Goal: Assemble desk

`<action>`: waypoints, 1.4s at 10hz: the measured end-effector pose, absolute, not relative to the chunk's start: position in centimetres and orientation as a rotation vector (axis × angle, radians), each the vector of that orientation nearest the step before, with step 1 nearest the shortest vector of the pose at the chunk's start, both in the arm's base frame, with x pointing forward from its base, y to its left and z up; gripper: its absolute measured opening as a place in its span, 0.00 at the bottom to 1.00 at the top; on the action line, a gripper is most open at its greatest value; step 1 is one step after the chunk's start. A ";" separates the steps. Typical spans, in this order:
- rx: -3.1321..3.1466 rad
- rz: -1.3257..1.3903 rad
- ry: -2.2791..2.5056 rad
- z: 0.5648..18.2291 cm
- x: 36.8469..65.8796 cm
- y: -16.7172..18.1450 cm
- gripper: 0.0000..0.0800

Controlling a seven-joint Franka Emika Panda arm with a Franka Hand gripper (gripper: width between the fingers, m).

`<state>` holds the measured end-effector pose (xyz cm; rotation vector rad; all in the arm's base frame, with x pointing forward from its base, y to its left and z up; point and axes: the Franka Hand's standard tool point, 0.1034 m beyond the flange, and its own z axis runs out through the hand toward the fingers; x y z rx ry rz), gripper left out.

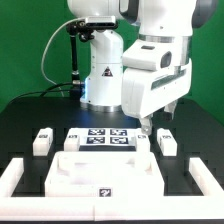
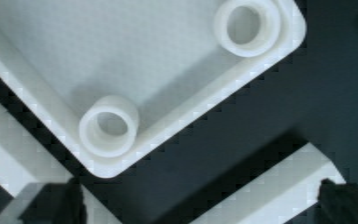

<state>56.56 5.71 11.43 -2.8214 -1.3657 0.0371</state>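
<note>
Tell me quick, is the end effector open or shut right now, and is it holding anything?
The end effector: open, holding nothing.

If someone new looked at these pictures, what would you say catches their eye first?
The big white arm fills the middle of the exterior view, its open pincer hanging above the black mat. In front lies the white desk top, with small block legs on either side. The wrist view shows two round sockets in that panel.
</note>
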 end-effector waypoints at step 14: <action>-2.290 0.055 -2.114 9.2 54.1 -1.6 0.81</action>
